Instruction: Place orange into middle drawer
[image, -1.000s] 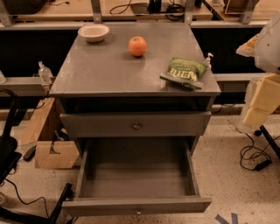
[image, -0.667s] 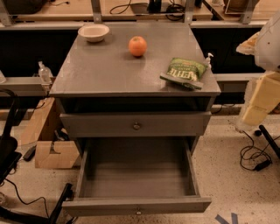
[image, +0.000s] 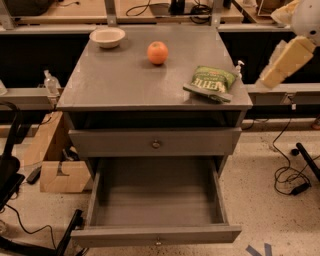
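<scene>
One orange (image: 157, 52) sits well left of the gripper (image: 287, 62), whose state I cannot tell; the middle drawer (image: 155, 234) gapes below.

White lettering on green snack bag (image: 210, 83), unreadable
</scene>
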